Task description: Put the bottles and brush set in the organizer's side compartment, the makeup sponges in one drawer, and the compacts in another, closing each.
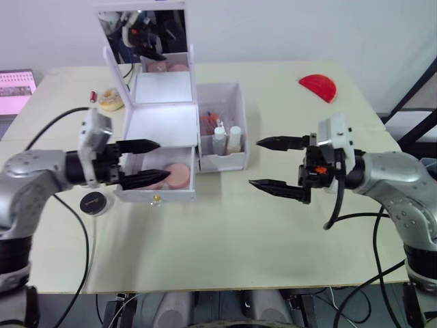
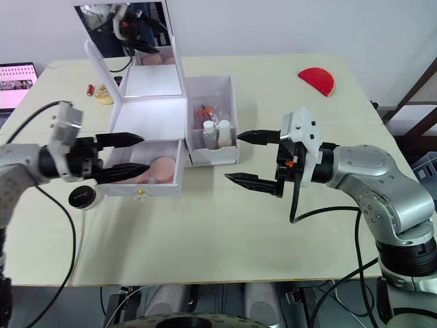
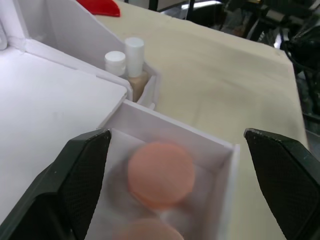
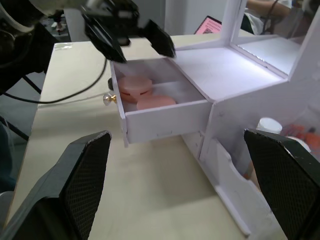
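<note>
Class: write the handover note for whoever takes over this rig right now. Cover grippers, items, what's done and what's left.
Left gripper: open, empty, over the open drawer.
Right gripper: open, empty, above the table right of the side bin.
Done: bottles and brush set in the bin; both sponges in the drawer.
Left: close that drawer; one compact sits on the table left of the organizer; compacts still need a drawer.

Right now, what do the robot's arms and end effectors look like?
Both arms have rounded silver-grey shells with black joint sections and loose black cables hanging from them. Each wrist carries a boxy white camera housing. The left end effector and right end effector each have two long, tapered black fingers; the right wrist shows small orange-red marks.
</note>
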Controlling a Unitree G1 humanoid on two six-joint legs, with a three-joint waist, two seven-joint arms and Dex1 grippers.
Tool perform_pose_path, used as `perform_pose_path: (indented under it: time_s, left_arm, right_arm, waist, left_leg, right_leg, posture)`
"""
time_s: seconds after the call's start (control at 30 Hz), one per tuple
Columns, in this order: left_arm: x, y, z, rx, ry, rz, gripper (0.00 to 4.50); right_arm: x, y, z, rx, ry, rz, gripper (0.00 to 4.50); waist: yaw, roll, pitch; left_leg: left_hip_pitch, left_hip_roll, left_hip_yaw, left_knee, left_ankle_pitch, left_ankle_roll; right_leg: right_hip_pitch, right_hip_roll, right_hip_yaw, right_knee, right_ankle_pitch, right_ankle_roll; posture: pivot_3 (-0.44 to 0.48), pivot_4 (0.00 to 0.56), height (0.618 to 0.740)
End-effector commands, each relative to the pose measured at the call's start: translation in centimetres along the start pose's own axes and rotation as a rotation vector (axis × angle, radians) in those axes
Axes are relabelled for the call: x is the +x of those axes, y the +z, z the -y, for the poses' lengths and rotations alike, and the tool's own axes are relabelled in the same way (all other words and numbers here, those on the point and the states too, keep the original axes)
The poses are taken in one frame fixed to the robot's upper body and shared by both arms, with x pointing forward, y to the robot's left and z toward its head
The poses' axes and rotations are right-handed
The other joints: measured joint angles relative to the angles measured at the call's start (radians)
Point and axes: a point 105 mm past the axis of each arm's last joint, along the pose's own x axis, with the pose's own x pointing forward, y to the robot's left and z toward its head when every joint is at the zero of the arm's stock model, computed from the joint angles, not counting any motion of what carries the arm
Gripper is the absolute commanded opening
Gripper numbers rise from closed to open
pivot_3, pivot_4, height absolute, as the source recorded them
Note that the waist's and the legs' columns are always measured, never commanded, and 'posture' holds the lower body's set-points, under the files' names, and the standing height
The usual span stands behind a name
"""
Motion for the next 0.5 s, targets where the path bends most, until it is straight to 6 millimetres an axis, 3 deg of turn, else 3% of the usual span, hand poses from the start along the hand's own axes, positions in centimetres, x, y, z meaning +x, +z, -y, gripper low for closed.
perform_pose_path:
  time_s: [0.03, 0.2, 0.5]
  left_arm:
    - [-1.7, 0.0, 2.3, -0.015, -0.060, -0.053, 2.71]
    - [-2.8, -2.3, 2.8, -0.025, -0.055, -0.184, 0.02]
    - [-1.7, -4.5, 1.5, 0.088, 0.008, -0.279, 0.02]
  right_arm:
    - [0.0, 1.0, -0.2, -0.049, -0.001, 0.032, 4.50]
    - [0.2, 0.9, -0.1, -0.047, 0.000, 0.034, 4.50]
    - [0.2, 1.0, -0.2, -0.049, 0.000, 0.038, 4.50]
  waist:
    - [-0.004, 0.000, 0.000]
    - [0.005, 0.000, 0.000]
    - [0.003, 0.000, 0.000]
  left_leg:
    - [0.001, 0.000, 0.001, 0.000, 0.000, 0.000]
    - [0.001, 0.002, 0.002, 0.001, 0.000, 0.000]
    - [0.000, 0.003, 0.004, 0.003, 0.000, 0.000]
  right_leg:
    - [0.000, 0.000, 0.001, 0.000, 0.000, 0.000]
    - [0.000, 0.001, 0.001, 0.001, -0.001, -0.006]
    - [0.000, 0.001, 0.002, 0.000, 0.000, -0.007]
  posture:
    - [0.000, 0.150, 0.739]
    - [0.000, 0.150, 0.739]
    - [0.000, 0.150, 0.739]
